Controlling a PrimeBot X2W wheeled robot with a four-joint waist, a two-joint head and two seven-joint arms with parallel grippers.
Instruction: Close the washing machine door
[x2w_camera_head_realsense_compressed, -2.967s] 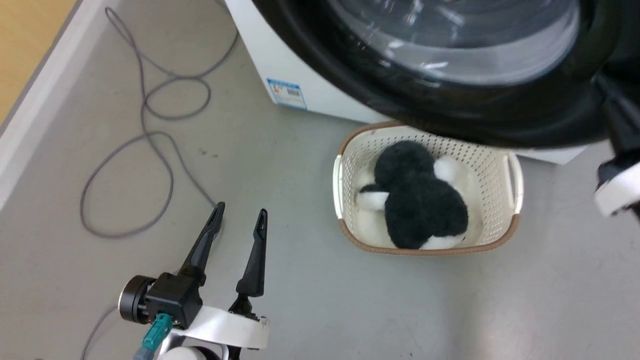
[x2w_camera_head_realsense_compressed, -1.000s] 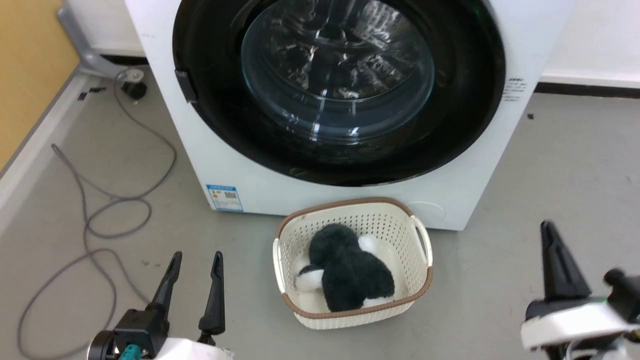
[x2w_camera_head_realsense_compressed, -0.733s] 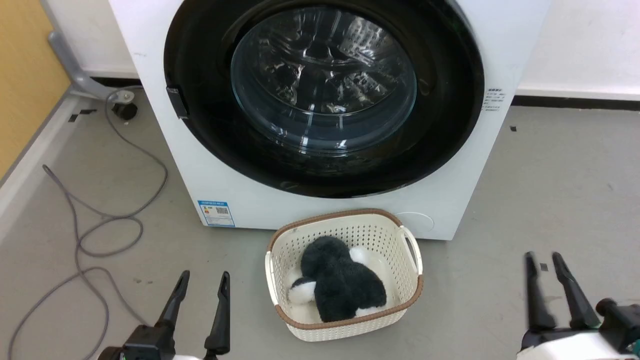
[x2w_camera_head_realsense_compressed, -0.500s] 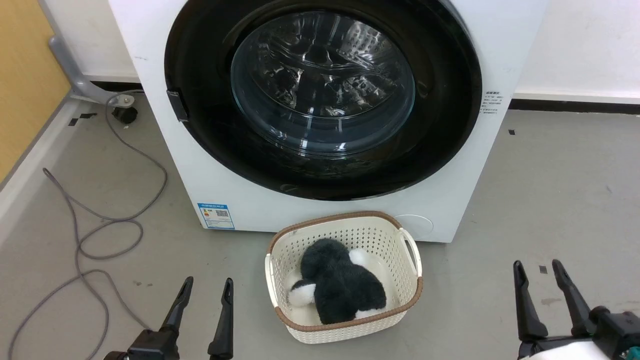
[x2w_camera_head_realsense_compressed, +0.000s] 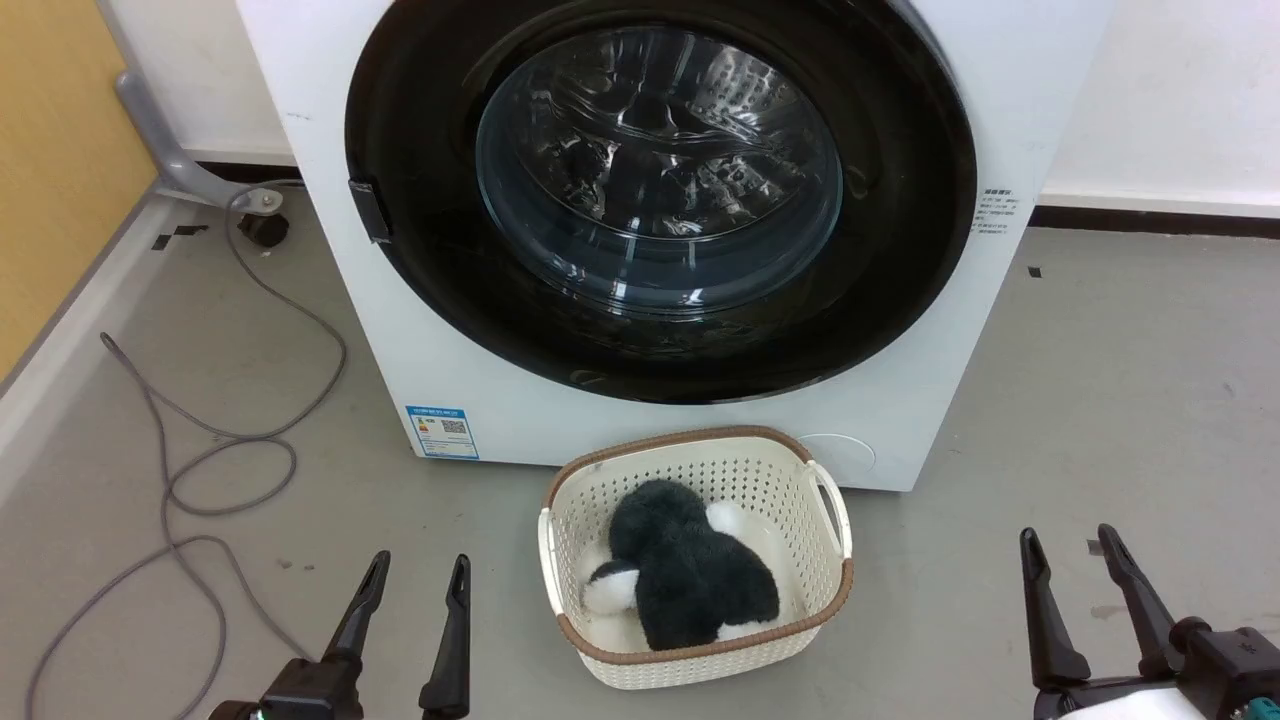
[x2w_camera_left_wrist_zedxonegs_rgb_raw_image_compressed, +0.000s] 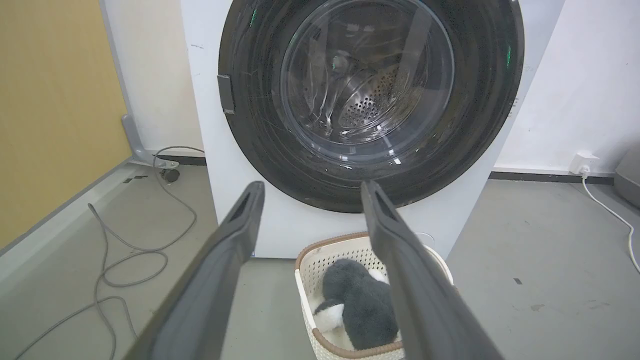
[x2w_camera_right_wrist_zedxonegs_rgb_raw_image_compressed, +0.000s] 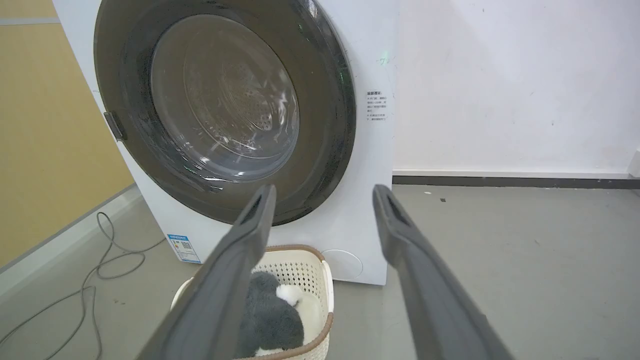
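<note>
While the washing machine door (x2w_camera_head_realsense_compressed: 900, 250) is sitting shut, left gripper (x2w_camera_head_realsense_compressed: 421, 558) and right gripper (x2w_camera_head_realsense_compressed: 1066, 533) are hovering low, both spread wide, empty.

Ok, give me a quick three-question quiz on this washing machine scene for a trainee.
1. True or false: the washing machine door is shut.
2. What lies in the basket? A) folded towels B) a black-and-white plush toy C) a bottle
3. Are the left gripper and right gripper open or shut?
Key: 1 true; 2 B; 3 both open, holding nothing.
</note>
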